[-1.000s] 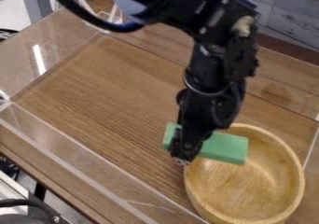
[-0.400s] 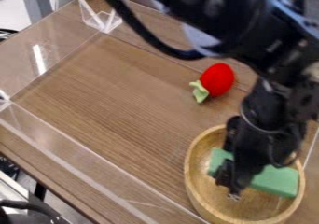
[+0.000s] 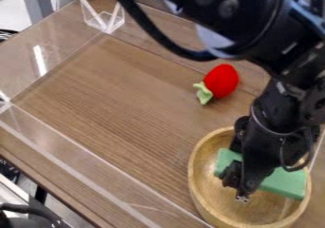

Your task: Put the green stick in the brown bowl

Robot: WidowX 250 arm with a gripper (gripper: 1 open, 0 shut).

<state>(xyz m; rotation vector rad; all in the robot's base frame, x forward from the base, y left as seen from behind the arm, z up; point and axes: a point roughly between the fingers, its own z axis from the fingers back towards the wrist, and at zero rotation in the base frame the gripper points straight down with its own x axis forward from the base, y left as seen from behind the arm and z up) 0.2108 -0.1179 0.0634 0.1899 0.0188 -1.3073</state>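
The brown bowl (image 3: 199, 179) sits at the lower right of the wooden table, partly cut off by the picture's edge. The green stick (image 3: 291, 182) lies flat and low inside the bowl's rim, its ends showing on either side of the black fingers. My gripper (image 3: 245, 183) points straight down over the bowl's middle and is shut on the green stick. I cannot tell whether the stick touches the bowl's floor.
A red strawberry toy with green leaves (image 3: 221, 81) lies on the table just behind the bowl. Clear plastic walls (image 3: 51, 51) ring the wooden table (image 3: 114, 99). The black arm (image 3: 254, 32) fills the upper right.
The arm has swung right with the green stick, from the bowl's left rim to over its middle, uncovering the strawberry toy. It has barely moved over the last half second.
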